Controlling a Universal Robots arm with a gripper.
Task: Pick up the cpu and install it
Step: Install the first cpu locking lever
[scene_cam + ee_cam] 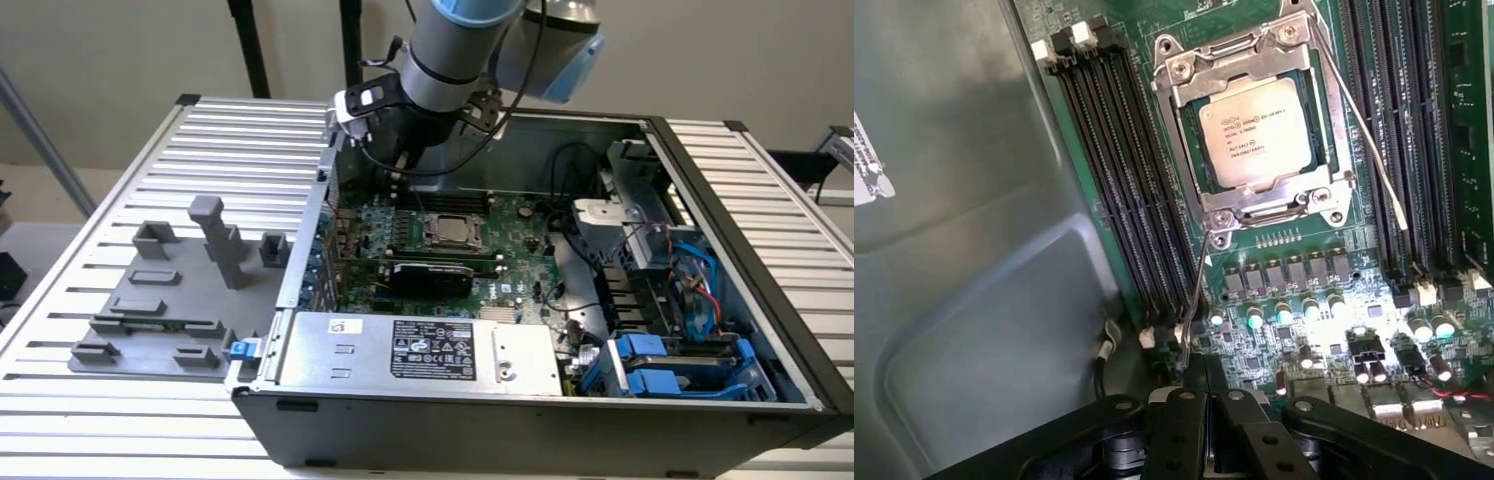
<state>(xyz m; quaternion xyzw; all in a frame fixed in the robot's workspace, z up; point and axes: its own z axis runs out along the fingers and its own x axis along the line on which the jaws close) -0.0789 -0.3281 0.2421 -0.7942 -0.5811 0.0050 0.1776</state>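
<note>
Though fully closed, hand (1201, 375) by lever (1199, 285).

The square silver-beige metal cpu (1256, 133) carries dark print. The grey metal power-supply box (320, 352) bears a black label (434, 350); the flat circuit board (1304, 257) is green.

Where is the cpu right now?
The cpu sits in the metal socket frame, between banks of black memory slots; in the exterior view it lies mid-board inside the open computer case.

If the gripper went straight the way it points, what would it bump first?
The shut gripper would probably hit the green motherboard beside the black memory slots' ends, not the cpu; depth is unclear.
</note>
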